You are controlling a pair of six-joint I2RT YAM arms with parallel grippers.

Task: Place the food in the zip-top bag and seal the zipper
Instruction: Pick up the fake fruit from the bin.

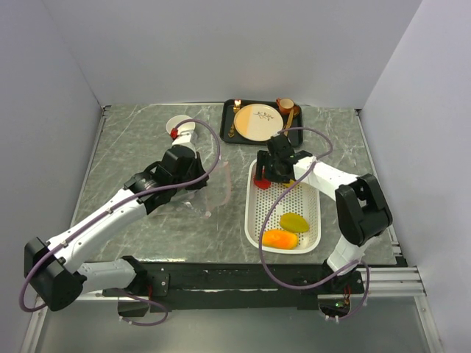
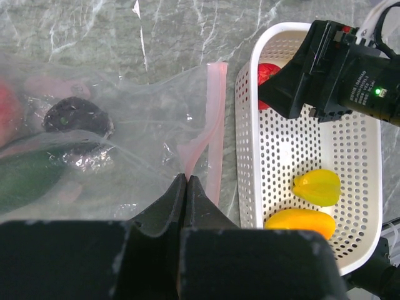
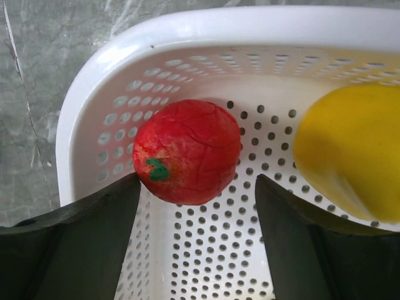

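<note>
**Left wrist view:** The left gripper (image 2: 186,179) has its two black fingers pressed together with no gap. They pinch a fold of the clear crinkly plastic zip-top bag (image 2: 125,134) just beside its pale pink zipper strip (image 2: 216,119). A kink of the strip runs down to the fingertips, though it is hard to tell whether the strip itself or only the film is caught. The bag lies on the grey marbled surface (image 2: 187,25), spreading to the left of the frame. Through it show a dark avocado toy (image 2: 76,117), a green toy piece (image 2: 25,178), a pink toy piece (image 2: 47,84) and a red toy piece (image 2: 5,112) at the frame's edge. Close beside the strip on the other side, a white perforated plastic basket (image 2: 245,144) holds a yellow-green toy fruit (image 2: 317,186) and an orange toy fruit (image 2: 300,222).

**Right wrist view:** The right gripper (image 3: 197,181) stands wide open inside the basket, gripping nothing. A round red toy fruit with a small green mark (image 3: 187,147) sits in the basket's corner, just ahead of the fingertips and between them.

**Top view:** The left arm reaches to the bag at mid-surface, and the right arm bends down into the basket's far end. Bag and basket lie side by side, with the pink strip between them. Beyond the basket sits a black tray (image 1: 234,110) carrying a round cream plate (image 1: 257,121).
</note>
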